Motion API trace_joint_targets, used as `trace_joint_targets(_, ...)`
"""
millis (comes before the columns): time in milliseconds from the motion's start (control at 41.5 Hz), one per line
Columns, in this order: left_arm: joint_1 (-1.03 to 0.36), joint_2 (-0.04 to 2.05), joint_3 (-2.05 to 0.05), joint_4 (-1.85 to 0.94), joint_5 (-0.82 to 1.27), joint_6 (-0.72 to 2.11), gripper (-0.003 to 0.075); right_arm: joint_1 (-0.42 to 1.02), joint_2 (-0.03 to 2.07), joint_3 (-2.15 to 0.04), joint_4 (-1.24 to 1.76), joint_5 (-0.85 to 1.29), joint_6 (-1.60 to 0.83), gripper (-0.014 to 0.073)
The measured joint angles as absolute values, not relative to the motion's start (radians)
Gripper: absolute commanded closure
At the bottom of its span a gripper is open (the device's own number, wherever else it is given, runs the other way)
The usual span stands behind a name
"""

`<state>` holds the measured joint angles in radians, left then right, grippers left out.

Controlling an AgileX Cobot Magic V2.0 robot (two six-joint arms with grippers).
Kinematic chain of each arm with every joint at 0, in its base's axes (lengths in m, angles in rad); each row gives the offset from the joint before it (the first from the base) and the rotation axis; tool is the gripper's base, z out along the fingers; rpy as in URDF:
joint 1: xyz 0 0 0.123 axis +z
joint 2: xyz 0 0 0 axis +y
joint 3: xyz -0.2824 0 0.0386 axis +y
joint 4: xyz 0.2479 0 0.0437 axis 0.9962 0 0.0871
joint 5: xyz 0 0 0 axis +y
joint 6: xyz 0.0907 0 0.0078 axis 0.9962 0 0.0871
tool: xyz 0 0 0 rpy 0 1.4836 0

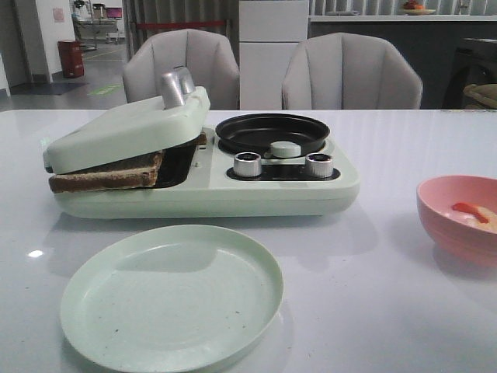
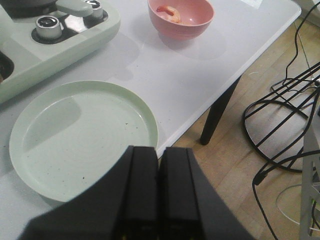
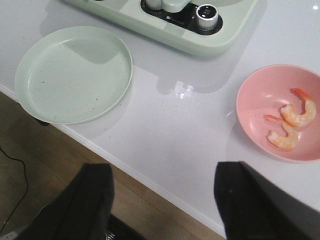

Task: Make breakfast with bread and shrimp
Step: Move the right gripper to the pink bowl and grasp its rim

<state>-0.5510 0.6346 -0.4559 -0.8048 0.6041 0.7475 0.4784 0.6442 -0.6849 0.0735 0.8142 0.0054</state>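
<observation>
Black left gripper (image 2: 159, 165) fingers are pressing together with nothing between them, hanging over the near rim of the round pale green plate (image 2: 75, 135), while the black right gripper (image 3: 165, 200) is hanging spread wide past the white table (image 3: 165, 135) edge. Crusted bread slices (image 1: 109, 175) are sitting under the tilted lid of the pale green breakfast maker (image 1: 210, 186), and orange-pink shrimp (image 3: 290, 122) are lying in the pink bowl (image 3: 250, 105) at right.

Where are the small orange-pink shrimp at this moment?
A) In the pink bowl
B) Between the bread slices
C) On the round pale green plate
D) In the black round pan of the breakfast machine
A: the right wrist view shows two curved orange-pink shrimp lying inside the pink bowl, while the round pale green plate holds nothing.
</observation>
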Motion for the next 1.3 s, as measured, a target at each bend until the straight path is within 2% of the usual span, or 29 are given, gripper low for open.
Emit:
trace_joint_targets(362,-0.551,0.635,-0.456,-0.805,0.602,0.747,0.0619,0.446,0.727,-0.717,0.021,0.805,0.041,0.0057)
trace_joint_targets(530,-0.551,0.635,-0.456,-0.805,0.602,0.747,0.0619,0.297,0.877,-0.806,-0.022,0.842,0.065,0.0057)
trace_joint_targets(747,-0.551,0.635,-0.456,-0.805,0.600,0.749,0.0619,0.013,1.112,-0.920,-0.019,0.860,0.068,0.0057)
trace_joint_targets(892,-0.551,0.635,-0.456,-0.805,0.600,0.749,0.0619,-0.094,1.259,-0.981,0.015,0.860,0.041,0.0057)
trace_joint_targets(1302,-0.551,0.635,-0.456,-0.805,0.600,0.749,0.0619,-0.126,1.636,-1.092,0.055,0.791,-0.005,0.0057)
